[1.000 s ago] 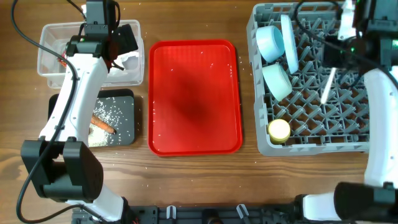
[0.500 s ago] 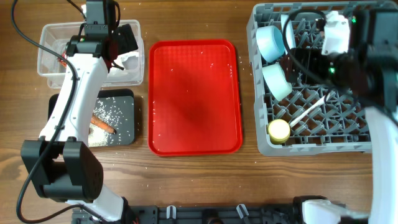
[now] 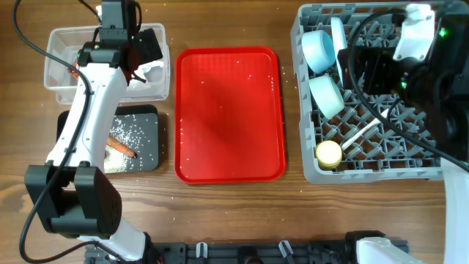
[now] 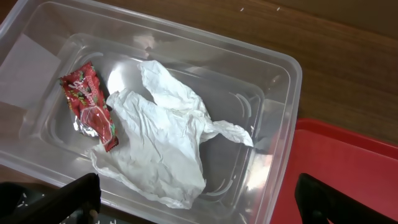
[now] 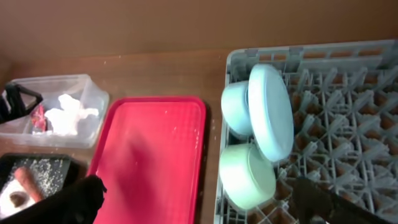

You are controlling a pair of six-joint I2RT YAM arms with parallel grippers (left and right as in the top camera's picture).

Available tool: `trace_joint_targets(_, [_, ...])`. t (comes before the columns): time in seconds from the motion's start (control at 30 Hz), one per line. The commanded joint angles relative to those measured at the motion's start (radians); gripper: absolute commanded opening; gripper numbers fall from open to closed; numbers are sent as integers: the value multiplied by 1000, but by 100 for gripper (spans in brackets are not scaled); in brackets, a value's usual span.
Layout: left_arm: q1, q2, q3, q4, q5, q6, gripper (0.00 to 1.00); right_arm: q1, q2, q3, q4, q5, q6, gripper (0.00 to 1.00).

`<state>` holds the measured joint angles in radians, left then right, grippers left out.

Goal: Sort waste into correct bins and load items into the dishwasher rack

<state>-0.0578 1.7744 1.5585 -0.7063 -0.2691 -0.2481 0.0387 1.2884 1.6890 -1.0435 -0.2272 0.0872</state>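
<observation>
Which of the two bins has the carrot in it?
The black tray, where the carrot lies beside scattered rice; the clear tub holds the napkin and red wrapper instead.

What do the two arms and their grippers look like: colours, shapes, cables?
The left arm and the right arm have white rounded links and black joints, with thin black cables along them. A small green light shows on the right arm. The left gripper and right gripper have black fingers.

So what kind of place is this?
Likely a robot test table set up like a dish-clearing station: a grey dishwasher rack, a red tray and a clear tub holding a crumpled napkin sit on it.
</observation>
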Motion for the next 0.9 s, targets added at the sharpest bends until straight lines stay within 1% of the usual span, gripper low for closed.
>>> trace_joint_targets(0.0, [2, -11, 4, 2, -19, 6, 100, 11, -139, -231, 238, 13, -39, 100])
trace_joint_targets(0.03, [2, -11, 4, 2, -19, 5, 100, 21, -239, -399, 410, 13, -38, 100])
trace_joint_targets(0.1, [2, -11, 4, 2, -20, 5, 100, 21, -369, -615, 608, 13, -34, 100])
trace_joint_targets(0.17, [2, -11, 4, 2, -20, 6, 100, 21, -543, -886, 820, 32, -35, 100])
trace_joint_targets(0.3, [2, -11, 4, 2, -19, 6, 100, 21, -811, -1292, 1066, 82, -35, 100])
trace_joint_targets(0.4, [2, -11, 4, 2, -20, 5, 100, 21, -964, -1493, 1179, 81, -32, 100])
trace_joint_targets(0.47, [2, -11, 4, 2, -20, 6, 100, 21, -1061, -1601, 1234, 81, -32, 100])
trace_joint_targets(0.6, [2, -11, 4, 2, -19, 5, 100, 21, -1160, -1669, 1230, 77, -31, 100])
trace_joint_targets(0.7, [2, -11, 4, 2, -20, 5, 100, 21, -1220, -1684, 1151, 69, -31, 100])
trace_joint_targets(0.77, [2, -11, 4, 2, -20, 6, 100, 21, -1278, -1684, 1056, 69, -31, 100])
trace_joint_targets(0.87, [2, -11, 4, 2, -20, 6, 100, 21, -1286, -1684, 1057, 63, -28, 100])
